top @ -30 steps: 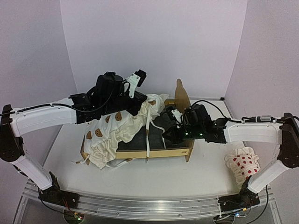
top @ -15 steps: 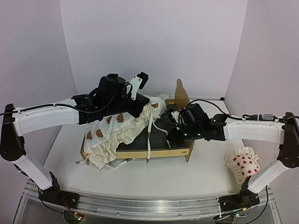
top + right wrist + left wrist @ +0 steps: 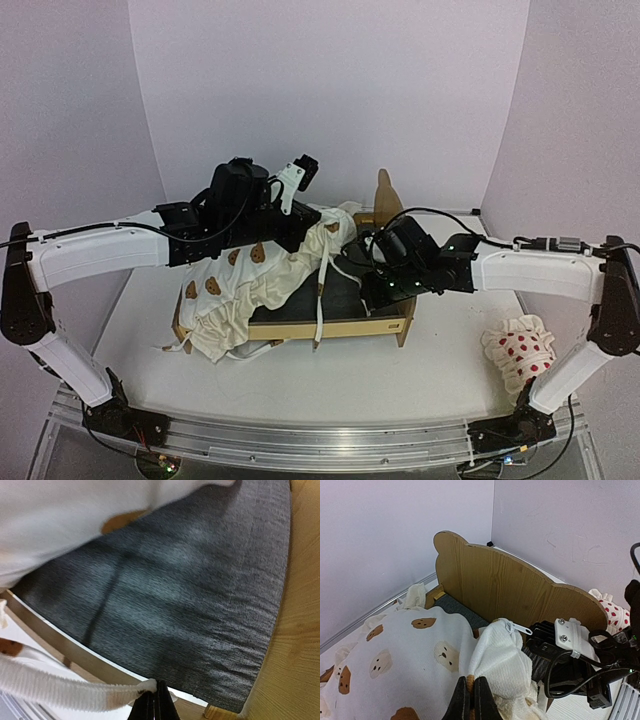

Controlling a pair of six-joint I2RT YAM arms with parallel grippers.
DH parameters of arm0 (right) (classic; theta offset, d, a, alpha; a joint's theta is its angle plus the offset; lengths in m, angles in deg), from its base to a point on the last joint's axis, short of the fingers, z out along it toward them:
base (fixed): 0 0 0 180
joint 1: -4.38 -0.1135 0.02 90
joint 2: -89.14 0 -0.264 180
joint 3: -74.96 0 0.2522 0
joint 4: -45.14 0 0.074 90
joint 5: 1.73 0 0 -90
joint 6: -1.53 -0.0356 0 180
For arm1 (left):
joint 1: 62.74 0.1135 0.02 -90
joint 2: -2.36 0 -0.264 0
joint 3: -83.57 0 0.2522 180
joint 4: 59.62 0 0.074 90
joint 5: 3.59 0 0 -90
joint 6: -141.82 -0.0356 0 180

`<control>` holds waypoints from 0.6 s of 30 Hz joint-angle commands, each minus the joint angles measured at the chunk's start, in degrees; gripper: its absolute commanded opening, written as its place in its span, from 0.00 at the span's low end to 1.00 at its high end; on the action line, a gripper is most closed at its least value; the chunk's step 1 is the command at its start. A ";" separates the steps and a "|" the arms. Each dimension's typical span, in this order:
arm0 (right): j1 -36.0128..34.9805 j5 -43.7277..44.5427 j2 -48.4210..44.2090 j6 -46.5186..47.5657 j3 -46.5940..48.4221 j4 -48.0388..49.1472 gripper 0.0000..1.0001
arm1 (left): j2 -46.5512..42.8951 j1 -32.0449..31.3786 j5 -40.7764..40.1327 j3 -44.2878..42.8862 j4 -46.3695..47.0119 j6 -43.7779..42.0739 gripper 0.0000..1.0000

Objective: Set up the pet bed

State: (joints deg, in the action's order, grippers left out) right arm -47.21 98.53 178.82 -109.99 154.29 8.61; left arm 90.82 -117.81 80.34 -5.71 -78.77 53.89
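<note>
On table [image 3: 420, 385], centre: pet bed [image 3: 345, 298], probably light, stiff plywood, best taken by a side rail [image 3: 330, 327]; left gripper [image 3: 472, 700] clamped tight on soft cushion [image 3: 405, 655], right gripper [image 3: 154, 701] closed on its tie [image 3: 65, 692]

cushion [image 3: 245, 285] over pet bed [image 3: 330, 328], headboard [image 3: 388, 204] walling right

One pet bed [image 3: 370, 325], one bear-print cushion [image 3: 235, 285], one dotted pillow [image 3: 520, 355]
</note>
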 commanded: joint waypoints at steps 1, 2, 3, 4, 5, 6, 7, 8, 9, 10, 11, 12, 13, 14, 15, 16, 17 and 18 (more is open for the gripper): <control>-0.36 1.67 1.46 -2.21 -0.56 -1.22 0.00 | -0.22 0.14 0.57 -0.42 2.58 1.10 0.00; -0.42 1.81 1.55 -2.54 -0.64 -1.22 0.00 | -0.21 0.14 0.58 -0.36 2.58 1.10 0.00; -0.50 1.94 1.61 -2.82 -0.82 -1.22 0.00 | -0.16 0.14 0.54 -0.33 2.58 1.10 0.00; -0.62 2.08 1.72 -3.09 -0.96 -1.22 0.00 | -0.09 0.14 0.59 -0.32 2.58 1.14 0.00; -0.79 2.30 1.81 -3.47 -1.13 -1.22 0.00 | 0.00 0.14 0.66 -0.28 2.61 1.21 0.00; -0.92 2.52 1.90 -3.90 -1.33 -1.22 0.00 | 0.11 0.15 0.73 -0.22 2.65 1.28 0.00; -1.03 2.62 2.06 -4.34 -1.55 -1.22 0.00 | 0.22 0.17 0.88 -0.16 2.66 1.36 0.00; -1.32 2.70 2.24 -4.78 -1.72 -1.22 0.00 | 0.38 0.14 1.19 -0.15 2.67 1.47 0.00; -1.51 2.88 2.39 -5.14 -1.89 -1.23 0.00 | 0.52 0.14 1.52 -0.15 2.67 1.57 0.00; -1.67 3.16 2.55 -5.51 -2.04 -1.30 0.00 | 0.67 0.14 1.77 -0.15 2.60 1.65 0.00; -1.88 3.50 2.60 -5.93 -2.28 -1.35 0.00 | 0.97 0.14 2.18 -0.21 2.45 1.74 0.00; -2.09 3.92 2.60 -6.36 -2.49 -1.46 0.00 | 1.25 0.13 2.74 -0.30 2.31 1.92 0.00; -2.20 4.56 2.59 -7.10 -2.64 -1.82 0.00 | 1.56 0.06 3.23 -0.45 2.06 2.05 0.00; -2.38 5.07 2.60 -8.05 -2.77 -2.22 0.00 | 2.06 0.04 3.88 -0.62 1.77 2.23 0.00; -2.50 5.28 2.68 -9.00 -2.85 -2.69 0.00 | 2.57 0.01 4.42 -0.76 1.39 2.43 0.00; -2.62 5.38 2.77 -9.86 -2.96 -3.11 0.00 | 3.06 -0.05 4.92 -0.89 1.06 2.58 0.00; -2.77 5.44 2.88 -10.53 -3.15 -3.37 0.00 | 3.56 -0.14 5.39 -1.04 0.79 2.68 0.00; -2.97 5.51 3.05 -11.01 -3.37 -3.53 0.00 | 4.13 -0.20 5.74 -1.21 0.54 2.77 0.00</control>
State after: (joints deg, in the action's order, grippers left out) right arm -49.41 101.93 181.02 -116.83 151.86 6.99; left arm 93.23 -117.85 83.58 -5.69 -78.75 55.43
